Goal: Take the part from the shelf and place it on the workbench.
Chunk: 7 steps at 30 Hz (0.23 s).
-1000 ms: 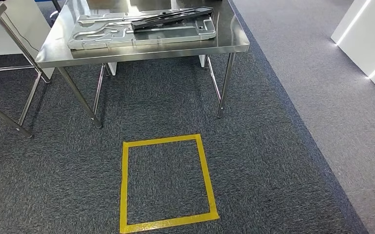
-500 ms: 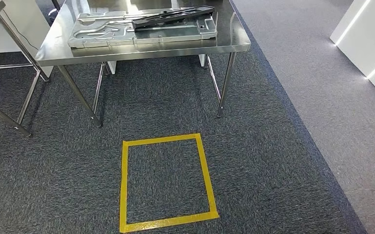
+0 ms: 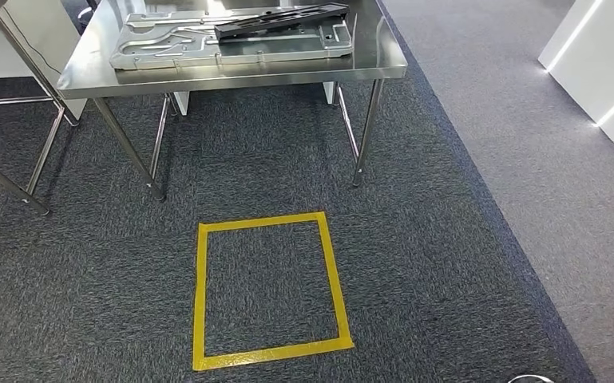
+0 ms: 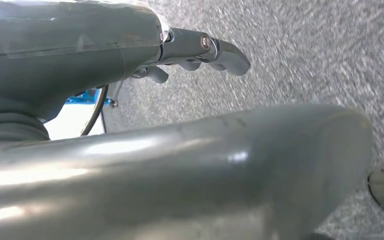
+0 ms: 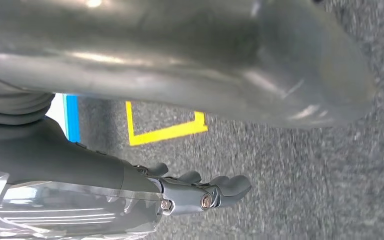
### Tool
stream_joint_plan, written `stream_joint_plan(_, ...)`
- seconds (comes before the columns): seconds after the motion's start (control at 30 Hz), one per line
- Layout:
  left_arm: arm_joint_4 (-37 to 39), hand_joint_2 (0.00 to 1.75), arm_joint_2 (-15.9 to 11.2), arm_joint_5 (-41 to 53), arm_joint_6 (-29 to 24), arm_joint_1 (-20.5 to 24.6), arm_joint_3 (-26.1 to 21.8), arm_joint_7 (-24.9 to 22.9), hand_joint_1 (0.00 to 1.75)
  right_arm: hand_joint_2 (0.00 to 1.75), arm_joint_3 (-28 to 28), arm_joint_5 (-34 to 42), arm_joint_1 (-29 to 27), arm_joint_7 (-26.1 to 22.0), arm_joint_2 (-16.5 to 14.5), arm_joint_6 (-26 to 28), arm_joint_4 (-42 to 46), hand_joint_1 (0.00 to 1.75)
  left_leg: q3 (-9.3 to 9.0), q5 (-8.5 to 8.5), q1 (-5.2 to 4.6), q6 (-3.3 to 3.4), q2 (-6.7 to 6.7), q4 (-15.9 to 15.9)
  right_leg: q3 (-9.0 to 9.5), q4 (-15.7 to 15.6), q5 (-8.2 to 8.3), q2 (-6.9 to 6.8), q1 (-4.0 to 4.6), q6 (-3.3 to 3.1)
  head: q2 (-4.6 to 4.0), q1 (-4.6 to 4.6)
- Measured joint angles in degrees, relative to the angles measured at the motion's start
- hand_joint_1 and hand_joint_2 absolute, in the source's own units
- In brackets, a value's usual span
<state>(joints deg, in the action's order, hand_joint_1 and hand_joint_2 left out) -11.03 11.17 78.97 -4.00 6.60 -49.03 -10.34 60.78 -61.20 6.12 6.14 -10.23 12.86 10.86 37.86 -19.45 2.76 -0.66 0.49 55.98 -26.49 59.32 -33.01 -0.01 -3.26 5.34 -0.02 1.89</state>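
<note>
A steel workbench (image 3: 231, 76) stands ahead in the head view. On it lies a large grey metal plate (image 3: 168, 44) with pressed channels, and a long black part (image 3: 279, 20) rests across the plate's far side. My left hand (image 4: 145, 145) hangs over the carpet, thumb and fingers (image 4: 219, 50) apart, holding nothing. My right hand (image 5: 170, 75) also hangs over the carpet with its fingers (image 5: 214, 192) spread from the thumb and nothing in it.
A yellow tape square (image 3: 267, 291) marks the dark carpet in front of the workbench. A second steel table's legs (image 3: 16, 120) stand at the left. A white lit cabinet (image 3: 599, 56) stands at the far right beside a lighter carpet strip.
The whole head picture has shifted a little, so the camera has moved: workbench and tape square sit slightly higher in it. Nothing on the workbench has moved.
</note>
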Motion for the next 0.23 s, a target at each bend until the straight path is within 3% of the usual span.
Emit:
stream_joint_plan(0.03, -0.02, 0.00, -0.01, 0.09, 0.00, 0.05, -0.01, -0.06, 0.00, 0.00, 0.00, 0.01, 0.12, 0.02, -0.04, 0.05, 0.00, 0.00, 0.45, 0.18, 0.13, -0.68, -0.06, 0.58, 1.20, -2.19, 0.84, 0.12, -0.13, -0.12, 0.00, -0.01)
stream_joint_plan(0.07, -0.04, 0.00, 0.00, 0.15, 0.00, 0.09, -0.01, -0.11, 0.00, 0.00, 0.00, 0.01, 0.24, 0.05, -0.07, 0.09, -0.01, 0.00, 0.77, 0.50, 0.18, -1.36, -0.12, 0.95, 1.43, -2.90, 1.10, 0.27, -0.02, -0.77, 0.00, -0.01)
stream_joint_plan(0.13, -0.05, 0.00, 0.09, 0.22, 0.01, -0.04, -0.02, -0.17, 0.00, 0.00, 0.00, 0.02, 0.27, 0.09, -0.01, 0.14, 0.01, 0.00, 0.94, 1.50, 0.37, -2.53, -0.13, 0.65, 0.09, -1.91, 1.51, 0.50, 0.48, -2.80, 0.00, -0.01)
stream_joint_plan(0.17, -0.04, 0.00, 0.11, 0.21, 0.02, -0.16, -0.02, -0.18, 0.00, 0.00, 0.00, 0.02, 0.32, 0.14, 0.04, 0.14, 0.01, 0.00, 1.23, 1.48, 0.58, -2.89, -0.11, 0.55, -0.51, -1.79, 1.84, 0.45, 0.60, -3.64, 0.00, 0.01)
stream_joint_plan(0.2, -0.02, 0.00, 0.11, 0.21, 0.02, -0.29, -0.02, -0.19, 0.00, 0.00, 0.01, 0.03, 0.33, 0.16, 0.05, 0.14, 0.01, 0.00, 1.75, 0.33, 0.73, -3.00, -0.09, 1.14, -1.18, -1.78, 2.37, 0.33, 0.69, -4.30, 0.00, 0.01)
stream_joint_plan(0.23, -0.01, 0.00, 0.11, 0.20, 0.01, -0.40, -0.02, -0.20, 0.00, 0.00, 0.01, 0.03, 0.31, 0.19, 0.06, 0.14, 0.01, 0.00, 2.01, -0.18, 0.84, -3.06, -0.08, 1.39, -1.52, -1.82, 2.70, 0.25, 0.69, -4.66, 0.00, 0.03)
